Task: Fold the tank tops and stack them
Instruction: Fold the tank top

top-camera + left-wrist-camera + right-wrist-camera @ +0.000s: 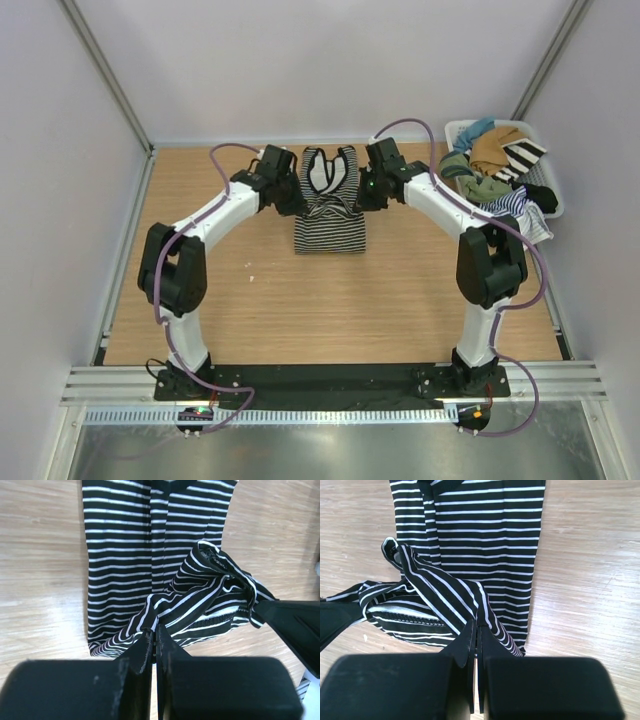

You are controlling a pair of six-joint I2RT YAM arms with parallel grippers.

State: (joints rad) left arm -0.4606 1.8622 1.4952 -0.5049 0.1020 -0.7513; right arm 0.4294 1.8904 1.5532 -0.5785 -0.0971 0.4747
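Observation:
The fine black-and-white tank top (330, 228) lies in the middle of the table, its middle raised and bunched between both grippers. My left gripper (296, 196) is shut on the top's left edge; its wrist view shows the cloth (130, 545) pinched at the gripper tips (154, 630). My right gripper (362, 196) is shut on the right edge; its wrist view shows the cloth (485, 535) pinched at the gripper tips (476, 625). The blue-and-white tank top (517, 205) hangs over the near side of the basket at the right.
A white basket (455, 128) at the back right holds tan, green, teal and black clothes and a bold wide-striped cloth (522, 155). The wooden table (330, 310) is bordered by white walls at the back and sides.

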